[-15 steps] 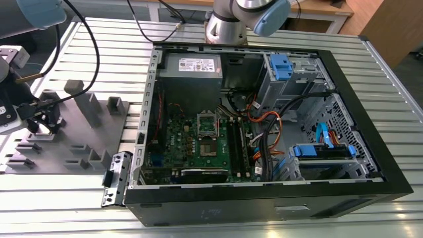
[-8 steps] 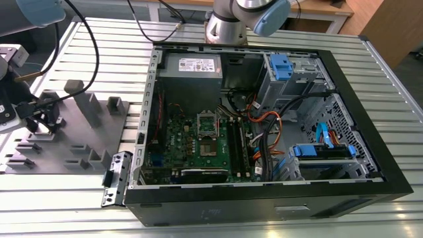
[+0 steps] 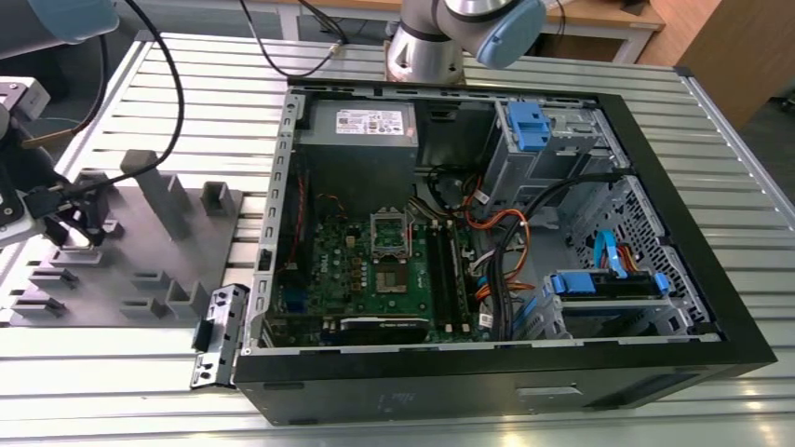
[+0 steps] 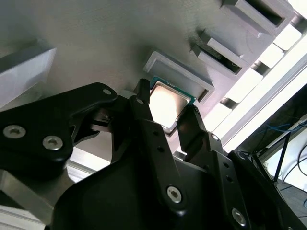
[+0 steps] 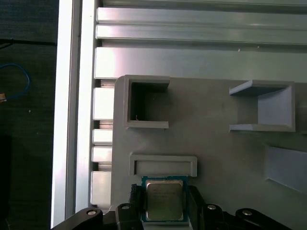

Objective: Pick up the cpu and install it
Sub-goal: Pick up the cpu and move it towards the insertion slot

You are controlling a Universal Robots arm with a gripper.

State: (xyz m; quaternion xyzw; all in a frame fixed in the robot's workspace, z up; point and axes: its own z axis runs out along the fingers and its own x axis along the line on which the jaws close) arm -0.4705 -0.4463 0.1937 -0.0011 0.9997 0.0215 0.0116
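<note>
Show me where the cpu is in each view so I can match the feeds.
Exterior view: cpu too small to tell; gripper at the grey fixture plate, on the exterior view's left.
First wrist view: cpu at the gripper, beside a raised rectangular frame on the plate.
Second wrist view: cpu at the gripper, beside that frame.
Shared landmark: the grey fixture plate.

The cpu [image 5: 164,202], dull silver on top with a thin green rim, sits between the gripper's [image 5: 164,194] black fingers [image 5: 136,199], which meet two opposite edges of it. Just beside it a low rectangular frame [image 5: 163,157] rises from the grey fixture plate [image 5: 216,158] (two walled pockets [image 5: 125,103] stand farther off). The plate rests on a slatted aluminium table [image 5: 192,28].
</note>
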